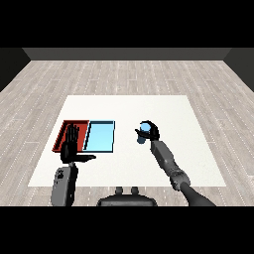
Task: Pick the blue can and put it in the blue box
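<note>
The blue can (145, 128) is at the table's middle right, with my right hand (152, 133) curled round it; only the can's top and left side show. The light blue tray (100, 136) lies to the left of that hand, a clear gap between them. My left hand (71, 145) is held upright over the red tray (66, 130), fingers straight and thumb spread, holding nothing.
The two trays lie side by side at the table's left, the red one on the outside. The white table (163, 109) spreads wide behind and to the right of the can. My right forearm (168, 161) comes in from the lower right.
</note>
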Controlling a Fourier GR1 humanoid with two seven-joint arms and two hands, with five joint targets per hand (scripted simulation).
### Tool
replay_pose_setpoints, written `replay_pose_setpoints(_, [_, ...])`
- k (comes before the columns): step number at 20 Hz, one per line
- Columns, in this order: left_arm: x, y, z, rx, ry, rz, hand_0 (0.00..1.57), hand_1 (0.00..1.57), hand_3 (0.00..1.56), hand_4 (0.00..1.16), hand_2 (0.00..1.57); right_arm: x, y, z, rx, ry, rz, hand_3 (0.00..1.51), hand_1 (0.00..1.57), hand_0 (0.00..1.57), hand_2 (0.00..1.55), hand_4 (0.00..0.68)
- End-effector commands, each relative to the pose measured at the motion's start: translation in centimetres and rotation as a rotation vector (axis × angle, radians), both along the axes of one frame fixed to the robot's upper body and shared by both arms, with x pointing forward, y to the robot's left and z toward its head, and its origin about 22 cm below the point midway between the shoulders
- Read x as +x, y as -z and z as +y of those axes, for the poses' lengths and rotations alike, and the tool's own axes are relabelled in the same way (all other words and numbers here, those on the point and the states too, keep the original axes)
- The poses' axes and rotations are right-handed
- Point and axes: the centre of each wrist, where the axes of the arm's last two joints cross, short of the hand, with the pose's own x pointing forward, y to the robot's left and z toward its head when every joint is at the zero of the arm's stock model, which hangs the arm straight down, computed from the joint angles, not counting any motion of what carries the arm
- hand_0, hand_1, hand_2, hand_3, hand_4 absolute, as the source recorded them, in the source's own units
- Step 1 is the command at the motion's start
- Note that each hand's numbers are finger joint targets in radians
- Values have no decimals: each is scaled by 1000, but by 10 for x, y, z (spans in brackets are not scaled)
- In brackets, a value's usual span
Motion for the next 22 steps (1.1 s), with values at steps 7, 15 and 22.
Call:
replay_pose_setpoints(7, [-6, 6, -1, 36, 14, 27, 0, 0, 0, 0, 0, 4, -13, 13, -56, 25, -25, 1414, 1488, 1488, 1466, 637])
replay_pose_setpoints(15, [18, 7, -41, 55, 129, 82, 0, 0, 0, 0, 0, 25, -61, -1, -197, 1, -181, 1399, 1432, 1432, 1449, 623])
replay_pose_setpoints(22, [20, 15, -81, 75, 181, 164, 0, 0, 0, 0, 0, 19, -104, -8, -263, -54, -250, 1407, 1418, 1418, 1445, 622])
